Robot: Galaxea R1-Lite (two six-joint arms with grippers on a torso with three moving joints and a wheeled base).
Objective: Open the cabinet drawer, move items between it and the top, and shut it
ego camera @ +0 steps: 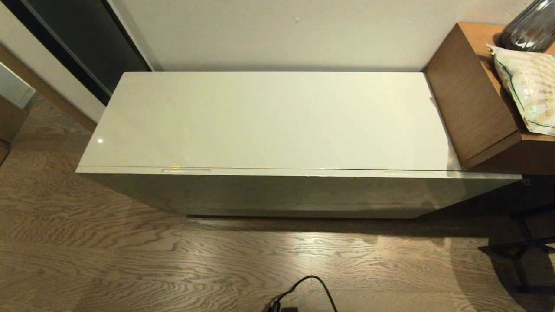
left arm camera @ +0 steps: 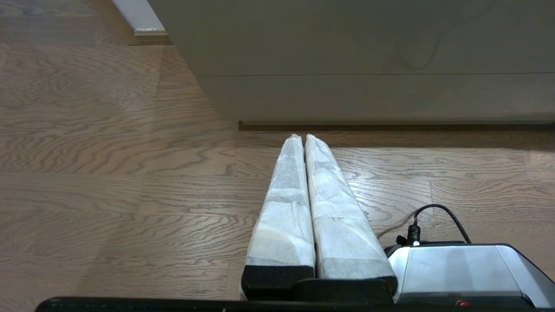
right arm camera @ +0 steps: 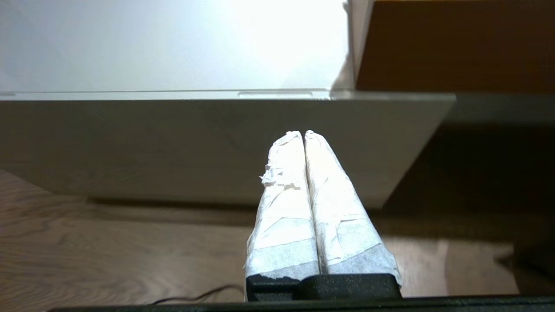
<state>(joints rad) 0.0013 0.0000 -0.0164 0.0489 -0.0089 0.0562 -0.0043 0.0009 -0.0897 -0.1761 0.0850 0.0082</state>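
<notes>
The cabinet drawer (ego camera: pixel 295 190) is pushed in, its glossy grey-beige front flush under the top (ego camera: pixel 269 121), which lies bare. Two slim notches (ego camera: pixel 185 170) (ego camera: pixel 409 173) show along the rim. The tissue pack, slippers and black ring are out of view. Neither arm shows in the head view. My left gripper (left arm camera: pixel 302 138) is shut and empty, held low over the floor short of the cabinet's base. My right gripper (right arm camera: pixel 302 134) is shut and empty, facing the drawer front (right arm camera: pixel 173 143) near its right end, apart from it.
A taller brown wooden table (ego camera: pixel 468 95) abuts the cabinet's right end, carrying a green-trimmed patterned bag (ego camera: pixel 527 86) and a dark glass vase (ego camera: pixel 529 26). A black cable (ego camera: pixel 310 288) lies on the wood floor in front. Black stand legs (ego camera: pixel 524 247) sit at right.
</notes>
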